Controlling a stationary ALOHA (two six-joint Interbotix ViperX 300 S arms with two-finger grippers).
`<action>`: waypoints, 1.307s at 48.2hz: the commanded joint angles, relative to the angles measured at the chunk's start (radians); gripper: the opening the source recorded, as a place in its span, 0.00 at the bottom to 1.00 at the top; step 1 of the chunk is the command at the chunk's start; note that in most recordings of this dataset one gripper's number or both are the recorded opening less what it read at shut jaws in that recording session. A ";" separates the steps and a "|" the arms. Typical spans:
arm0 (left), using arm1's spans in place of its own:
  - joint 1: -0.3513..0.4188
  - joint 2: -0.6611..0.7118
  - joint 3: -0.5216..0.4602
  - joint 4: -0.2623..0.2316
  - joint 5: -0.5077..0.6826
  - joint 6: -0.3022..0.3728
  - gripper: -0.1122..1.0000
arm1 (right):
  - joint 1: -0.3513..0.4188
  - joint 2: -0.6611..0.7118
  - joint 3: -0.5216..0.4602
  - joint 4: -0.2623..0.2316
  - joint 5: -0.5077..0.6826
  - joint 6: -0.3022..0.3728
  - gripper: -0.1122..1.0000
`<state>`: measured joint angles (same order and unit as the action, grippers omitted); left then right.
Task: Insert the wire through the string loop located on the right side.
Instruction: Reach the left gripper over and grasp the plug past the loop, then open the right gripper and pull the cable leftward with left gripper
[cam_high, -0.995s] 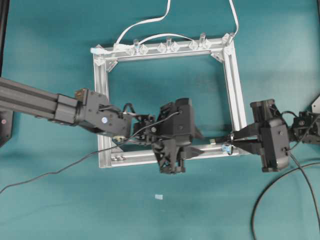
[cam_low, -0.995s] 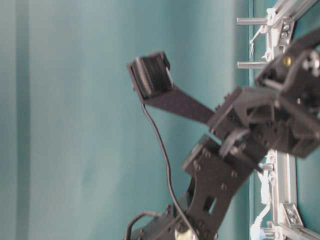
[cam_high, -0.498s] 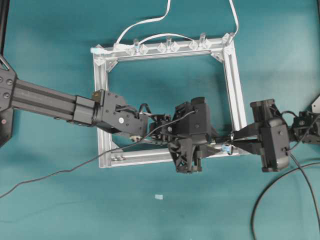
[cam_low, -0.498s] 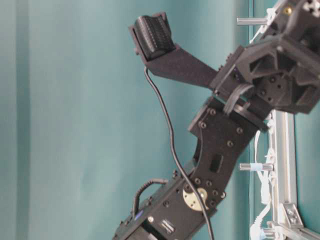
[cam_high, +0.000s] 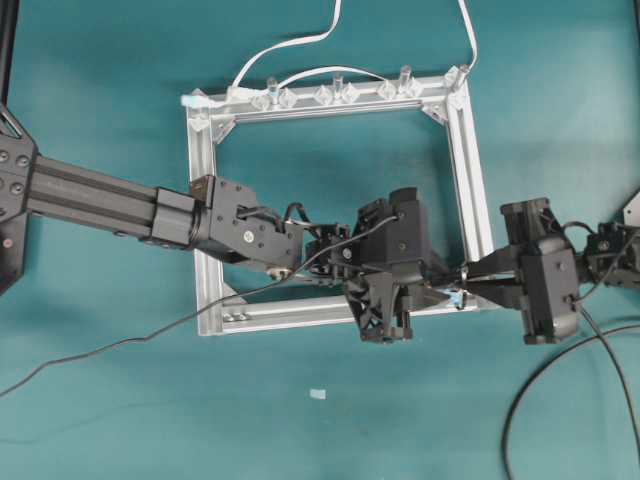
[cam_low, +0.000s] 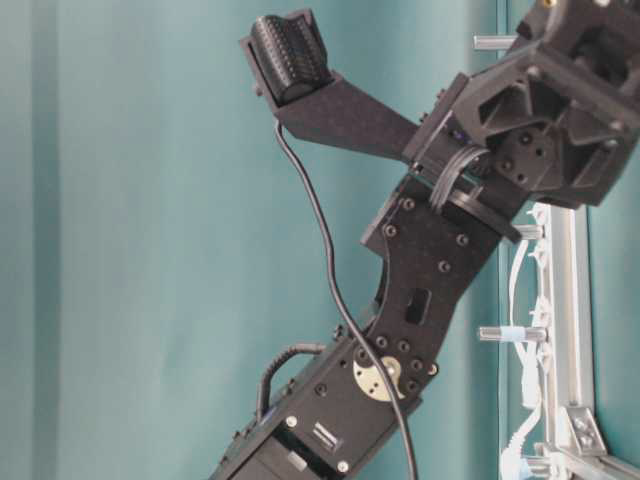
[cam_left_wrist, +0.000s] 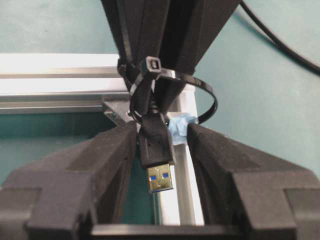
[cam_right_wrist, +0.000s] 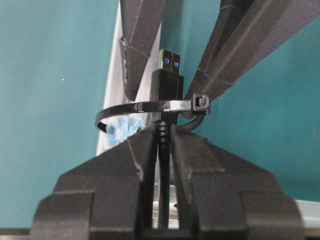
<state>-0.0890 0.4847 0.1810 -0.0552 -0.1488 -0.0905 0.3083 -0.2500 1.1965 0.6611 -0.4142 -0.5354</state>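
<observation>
The wire's black plug (cam_left_wrist: 156, 145) with its metal tip (cam_left_wrist: 160, 179) pokes through the string loop (cam_right_wrist: 135, 107), a thin black tie loop fixed with light-blue tape (cam_right_wrist: 122, 130) at the aluminium frame's lower right corner (cam_high: 478, 240). My right gripper (cam_right_wrist: 164, 134) is shut on the wire (cam_right_wrist: 163, 180) just behind the plug. Facing it, my left gripper (cam_left_wrist: 162, 132) is open with one finger on each side of the plug; a gap shows on the plug's right. In the overhead view the left gripper (cam_high: 428, 292) and right gripper (cam_high: 466, 282) nearly meet.
A flat white cable (cam_high: 300, 45) and clear clips (cam_high: 335, 93) line the frame's far rail. A black cable (cam_high: 100, 350) trails from the left arm to the lower left. Another black cable (cam_high: 530, 390) curves at the lower right. A small white scrap (cam_high: 318, 393) lies near the front.
My left arm has moved right along the frame's near rail, bringing its fingers up to the plug. The right gripper and the wire have stayed put.
</observation>
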 joint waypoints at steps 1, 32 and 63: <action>0.005 -0.021 -0.023 0.003 0.002 -0.003 0.48 | -0.002 -0.006 -0.009 -0.003 -0.011 0.000 0.21; 0.003 -0.032 -0.023 0.003 0.035 -0.005 0.31 | -0.003 -0.008 -0.005 -0.003 -0.023 0.002 0.21; 0.003 -0.048 -0.018 0.003 0.058 -0.002 0.31 | -0.003 -0.014 -0.003 -0.003 0.055 0.005 0.21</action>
<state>-0.0859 0.4832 0.1718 -0.0552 -0.0920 -0.0905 0.3007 -0.2516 1.1965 0.6611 -0.3728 -0.5323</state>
